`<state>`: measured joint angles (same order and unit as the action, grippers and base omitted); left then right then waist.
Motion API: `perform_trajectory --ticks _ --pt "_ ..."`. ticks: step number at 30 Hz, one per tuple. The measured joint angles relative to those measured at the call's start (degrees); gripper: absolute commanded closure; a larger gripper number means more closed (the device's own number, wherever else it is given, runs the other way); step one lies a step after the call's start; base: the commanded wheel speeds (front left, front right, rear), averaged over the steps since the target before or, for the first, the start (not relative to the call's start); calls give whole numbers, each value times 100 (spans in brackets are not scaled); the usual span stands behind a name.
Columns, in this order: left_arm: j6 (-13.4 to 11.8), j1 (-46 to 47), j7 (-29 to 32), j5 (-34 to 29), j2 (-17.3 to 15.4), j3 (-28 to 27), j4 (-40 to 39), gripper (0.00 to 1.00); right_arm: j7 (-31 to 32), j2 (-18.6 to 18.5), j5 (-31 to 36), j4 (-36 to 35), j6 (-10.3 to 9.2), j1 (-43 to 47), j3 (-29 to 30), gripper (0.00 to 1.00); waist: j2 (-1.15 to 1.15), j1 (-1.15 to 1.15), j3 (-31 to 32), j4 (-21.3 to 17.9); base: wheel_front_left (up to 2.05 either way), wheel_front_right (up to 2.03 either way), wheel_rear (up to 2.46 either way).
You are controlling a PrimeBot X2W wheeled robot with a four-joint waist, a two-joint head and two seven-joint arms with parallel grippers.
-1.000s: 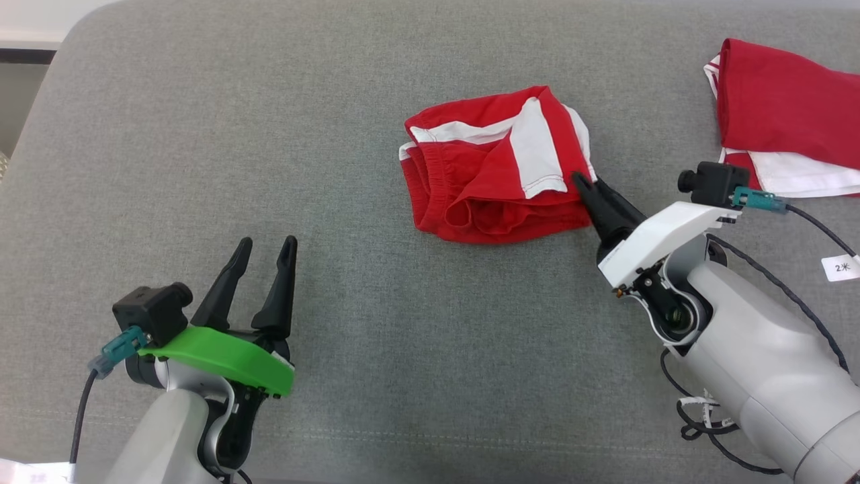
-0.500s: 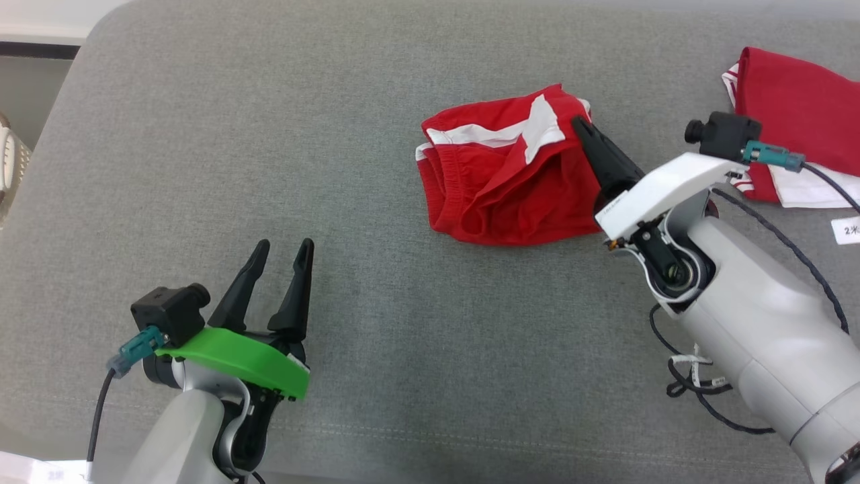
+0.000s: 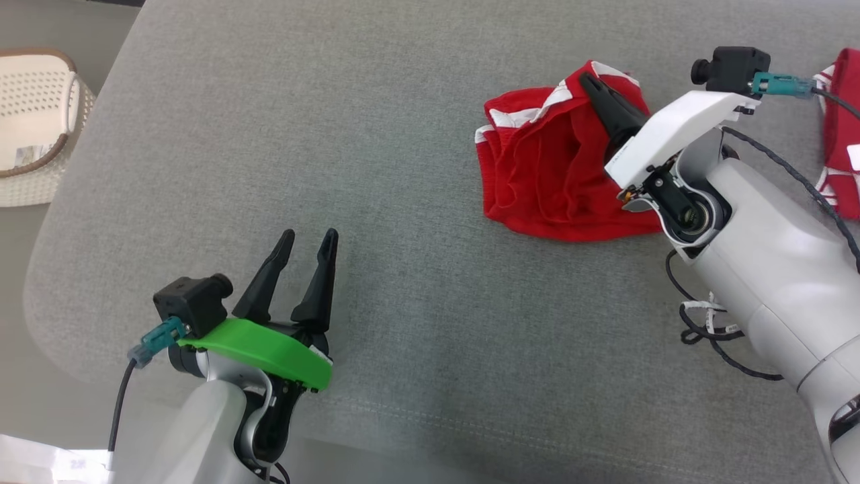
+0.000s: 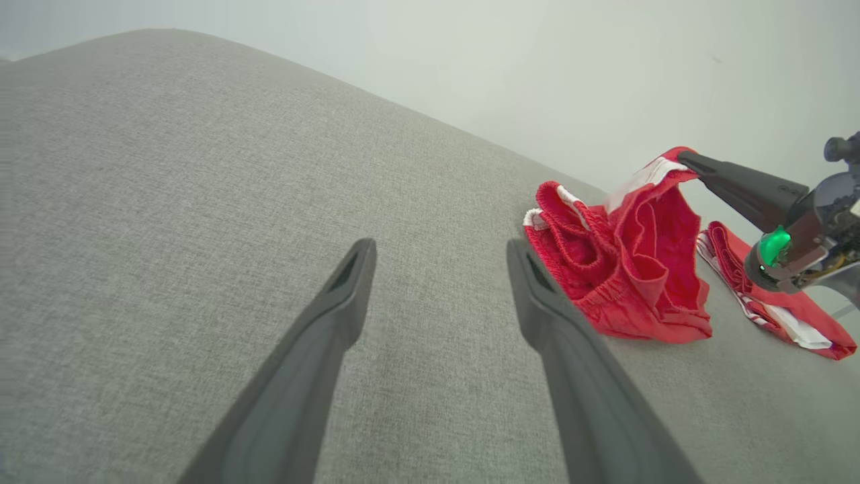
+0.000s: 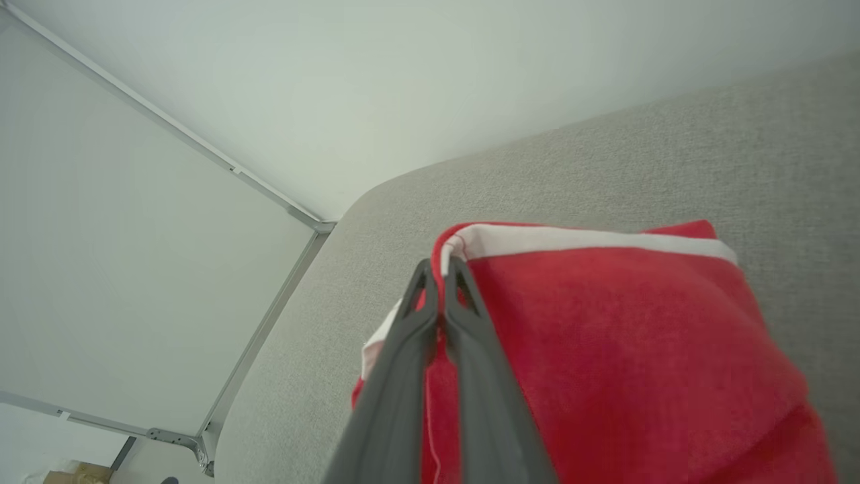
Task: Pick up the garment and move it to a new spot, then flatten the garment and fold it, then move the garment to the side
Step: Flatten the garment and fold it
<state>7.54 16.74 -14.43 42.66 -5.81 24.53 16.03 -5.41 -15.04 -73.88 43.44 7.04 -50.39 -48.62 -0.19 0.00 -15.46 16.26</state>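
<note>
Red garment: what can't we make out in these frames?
Head view: red garment, right edge hidden behind the right gripper and its wrist.
Head view: second red garment, cut off by the right edge.
Right wrist view: how much fabric is pinched, hidden by the fingers themselves.
Head view: basket, cut off by the left edge.

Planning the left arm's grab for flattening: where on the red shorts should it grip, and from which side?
Probably the gathered waistband at the left end of the red shorts, approached low from the robot's left. The right gripper is shut on the white-trimmed hem, holding it raised; the waistband stands as a free ridge facing the open left gripper.
</note>
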Motion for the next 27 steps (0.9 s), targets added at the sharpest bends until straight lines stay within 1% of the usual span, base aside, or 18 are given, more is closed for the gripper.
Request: perform_trajectory --ticks 8,10,11,12,13,14,22,24,27 --pt "0 50 0 47 85 -19 8 0 311 75 136 423 0 -321 -208 100 0 0 -170 373 0 0 0" --pt "0 80 -1 47 87 -49 8 0 364 137 146 533 0 -322 -256 96 0 0 -194 419 0 0 0" --pt "0 85 -1 47 87 -49 9 0 393 177 149 580 0 -323 -279 90 0 0 -202 435 0 0 0" --pt "0 86 0 47 90 -46 10 0 423 214 174 622 1 -325 -312 75 0 0 -208 448 0 0 0" --pt "0 86 0 47 91 -47 12 0 431 247 187 659 0 -325 -337 50 0 0 -212 458 0 0 0" --pt "0 86 0 47 91 -48 13 0 431 274 187 686 1 -327 -343 0 0 0 -215 467 0 0 0" --pt "0 86 0 46 67 -216 105 0 427 520 178 828 0 -327 -413 0 0 0 -71 407 0 0 0" --pt "0 85 0 43 35 -233 130 0 407 567 175 715 1 -310 -463 0 0 0 -23 357 0 0 0" --pt "0 81 -1 20 -70 -283 152 0 179 605 164 365 1 -295 -481 0 0 0 83 230 0 0 0"
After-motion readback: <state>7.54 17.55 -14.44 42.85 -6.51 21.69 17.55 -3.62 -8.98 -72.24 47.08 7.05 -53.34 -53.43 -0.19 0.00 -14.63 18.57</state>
